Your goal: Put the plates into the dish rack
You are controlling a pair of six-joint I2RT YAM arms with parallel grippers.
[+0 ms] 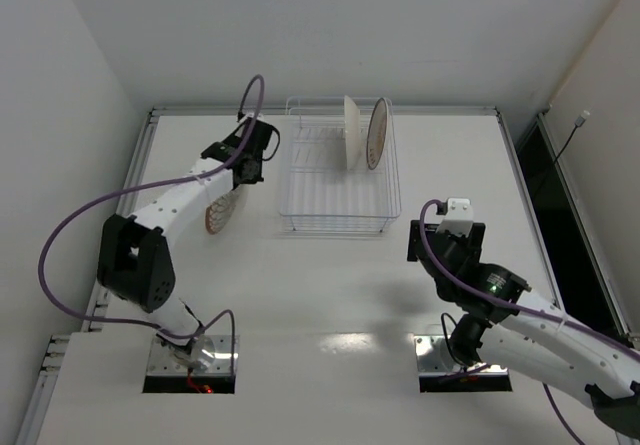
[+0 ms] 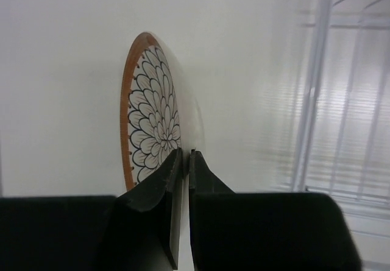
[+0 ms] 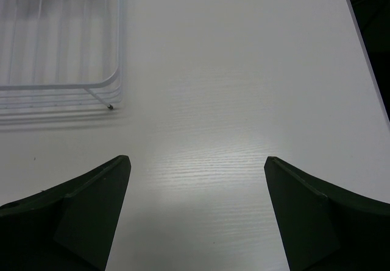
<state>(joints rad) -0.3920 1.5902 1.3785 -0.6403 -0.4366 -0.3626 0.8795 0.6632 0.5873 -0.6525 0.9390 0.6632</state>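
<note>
Top external view: left arm reached over the far left of the tabletop (image 1: pixel 450 155); right arm sat back near its base.
Left end effector (image 2: pixel 184 154): shut tight on the rim of the plate (image 2: pixel 149 119), pinching its upper edge.
Plate: stood close to on edge, with its petal face turned left in the left wrist view; whether it touched the tabletop could not be told.
Rack (image 1: pixel 330 227): lay just beside the plate, on the robot's right, with its long side running away from the arms.
Racked plates (image 1: pixel 378 133): two stood upright in the far right part of the rack, side by side, with open slots to their left.
Key relation: the rack lay to the right of the left end effector, so the move probably called for a short rightward carry, the plate's face kept parallel to the racked plates.
Right end effector (image 3: pixel 196 161): spread wide, holding nothing, over bare tabletop off the rack's near right corner.
Nearer arm: left; the right arm was well apart from the plate.
</note>
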